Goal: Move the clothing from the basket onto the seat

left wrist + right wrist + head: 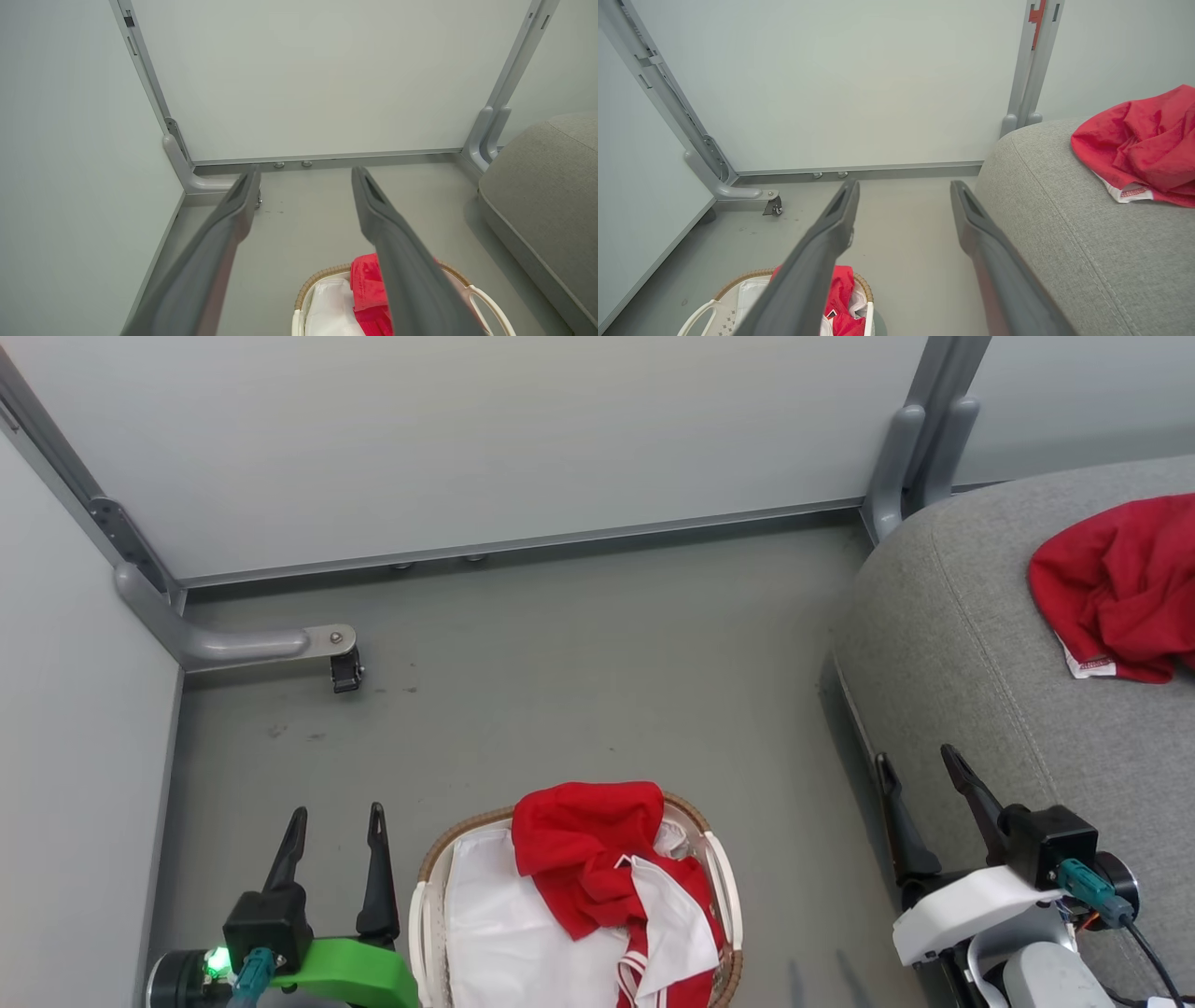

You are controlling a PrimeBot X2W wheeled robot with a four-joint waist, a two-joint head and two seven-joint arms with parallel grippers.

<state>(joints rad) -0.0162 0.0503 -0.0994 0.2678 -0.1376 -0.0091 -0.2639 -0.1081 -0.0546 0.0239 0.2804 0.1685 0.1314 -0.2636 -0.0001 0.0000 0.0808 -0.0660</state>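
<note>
Crumpled red clothing fills the oval woven-rimmed basket; more lies on the stitched grey seat. Left gripper, right gripper: fingers wide apart, empty.

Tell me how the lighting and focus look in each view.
Head view: soft even light, no glare, faint shadow on the floor beside the seat, clothing in the basket sharp. Left wrist view: near fingers blurred, wall posts splay outward. Right wrist view: fingers soft, seat weave crisp.
</note>
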